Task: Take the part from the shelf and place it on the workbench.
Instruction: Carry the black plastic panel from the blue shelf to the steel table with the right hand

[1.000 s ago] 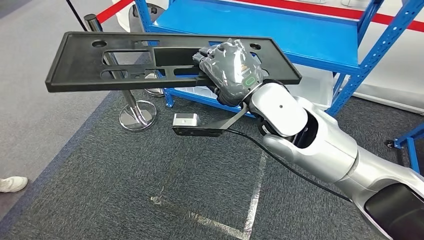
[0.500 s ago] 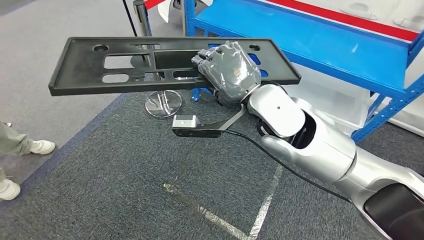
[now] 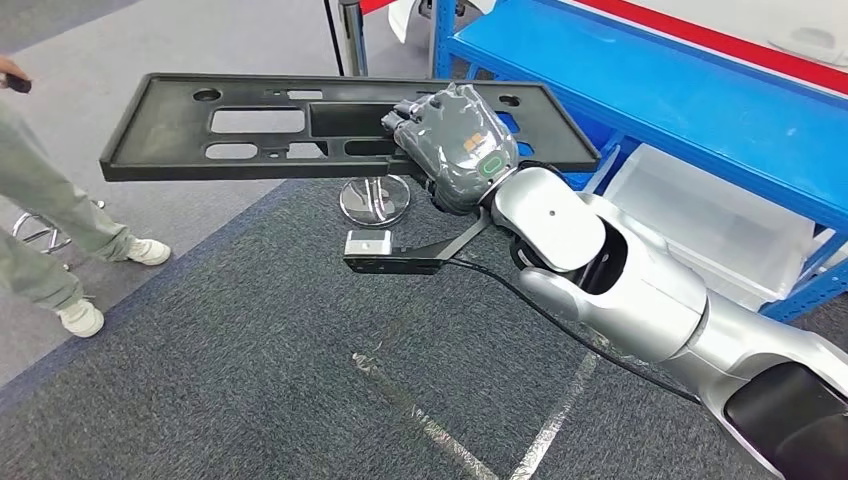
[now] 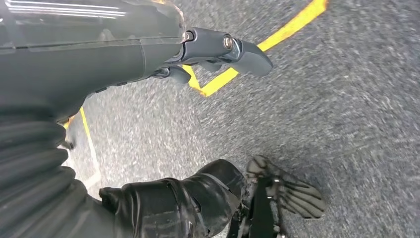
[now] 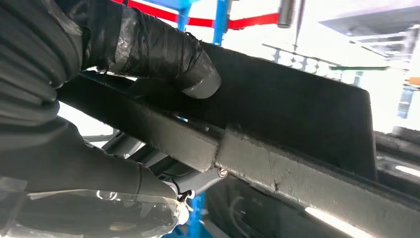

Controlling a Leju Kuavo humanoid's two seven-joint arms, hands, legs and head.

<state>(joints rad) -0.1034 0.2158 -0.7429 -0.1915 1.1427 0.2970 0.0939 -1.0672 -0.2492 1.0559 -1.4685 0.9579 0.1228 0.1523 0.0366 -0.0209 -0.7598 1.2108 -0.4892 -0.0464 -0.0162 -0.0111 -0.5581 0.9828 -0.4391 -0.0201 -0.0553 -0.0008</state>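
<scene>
The part (image 3: 250, 125) is a long, flat black panel with several cutouts, held level in the air in front of me. My right hand (image 3: 458, 145) grips it near its right end, fingers over the top. In the right wrist view the taped thumb (image 5: 163, 54) presses on the panel's dark edge (image 5: 297, 114). My left hand (image 4: 148, 49) hangs over grey carpet, its fingers apart and holding nothing.
The blue shelf (image 3: 700, 110) stands at the upper right, with a pale plastic bin (image 3: 700, 215) under it. A stanchion base (image 3: 375, 200) sits on the floor below the part. A person's legs (image 3: 50, 220) are at the left edge. Tape lines (image 3: 420, 420) cross the carpet.
The whole picture has shifted: the camera has turned, so shelf and stanchion sit further right and more of a person's legs now shows at left. The part stays in my right hand.
</scene>
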